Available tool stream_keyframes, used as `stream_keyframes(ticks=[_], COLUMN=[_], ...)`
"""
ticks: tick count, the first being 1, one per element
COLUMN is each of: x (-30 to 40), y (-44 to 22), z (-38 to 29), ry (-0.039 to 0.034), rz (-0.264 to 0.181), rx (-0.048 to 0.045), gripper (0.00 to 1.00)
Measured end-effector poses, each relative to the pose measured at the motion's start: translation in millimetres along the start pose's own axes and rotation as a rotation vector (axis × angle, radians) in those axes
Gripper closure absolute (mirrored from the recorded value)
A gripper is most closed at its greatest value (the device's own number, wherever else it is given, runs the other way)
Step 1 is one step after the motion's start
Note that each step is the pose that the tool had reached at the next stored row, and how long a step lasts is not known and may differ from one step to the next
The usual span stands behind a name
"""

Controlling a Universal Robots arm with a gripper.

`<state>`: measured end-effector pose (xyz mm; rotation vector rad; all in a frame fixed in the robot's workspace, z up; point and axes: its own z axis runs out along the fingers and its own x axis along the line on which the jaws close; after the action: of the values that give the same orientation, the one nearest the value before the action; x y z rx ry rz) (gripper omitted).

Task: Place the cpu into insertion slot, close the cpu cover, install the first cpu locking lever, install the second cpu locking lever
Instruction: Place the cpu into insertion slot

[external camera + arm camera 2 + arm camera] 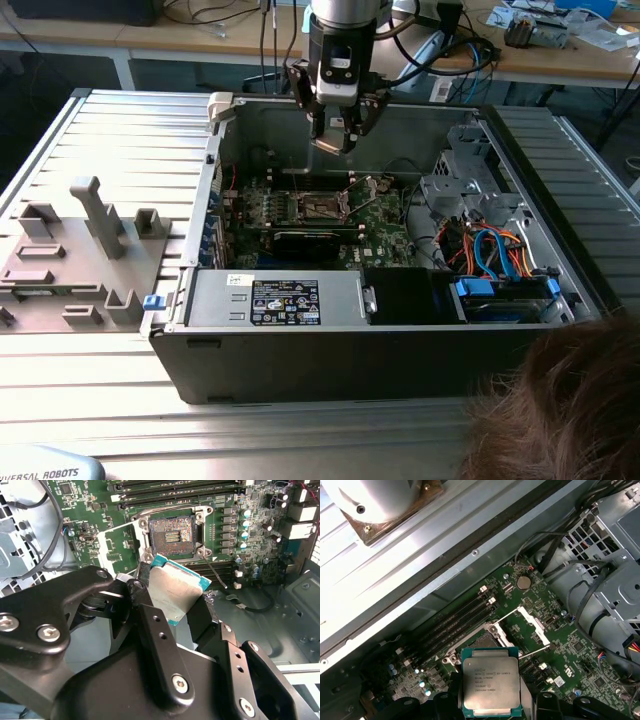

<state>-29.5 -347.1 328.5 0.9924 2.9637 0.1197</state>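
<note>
A: Setting, big to small?
B: Ribbed tabletop (110,130). On it an open case (300,350), front wall set back from the tabletop's edge nearest the exterior camera. Green board (385,228) on the case floor, toward the far wall.

A: Arm?
B: The end effector (338,138) hangs inside the case opening, about level with the upper rim and well above the board. It is clenched on the cpu (172,592), gripped at opposite edges. The metal top faces the wrist cameras.

A: Socket side?
B: The cover (535,625) stands open, hinged back off one edge of the slot (171,532). The slot is bare, its contact field exposed, nothing seated. A thin lever (216,573) lies loose by the slot's corner, unlatched.

A: Chip against slot?
B: Apart. In both wrist views the cpu (491,687) floats off one edge of the slot, not over its centre. Cannot tell whether it is level with the board.

A: Step in hand?
B: My reading is the first step, carrying the cpu to the slot. Nothing is placed. The cover and both levers are not yet done.

A: What does seating call for?
B: Judgement only. Centre the chip over the slot and square its edges to the rim. Keep it flat, then bring it straight down slowly with no sliding, since those contacts look easy to bend. Stay clear of the raised cover and the loose lever on the way. Cannot tell from here whether the chip's corner marking matches the slot's, and that needs checking before contact.
</note>
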Motion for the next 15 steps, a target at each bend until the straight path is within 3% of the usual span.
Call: stream_keyframes(ticks=[15], x=[0.0], y=[0.0], z=[0.3], ry=[-0.0009], rz=[0.011], rx=[-0.0001], gripper=[0.46])
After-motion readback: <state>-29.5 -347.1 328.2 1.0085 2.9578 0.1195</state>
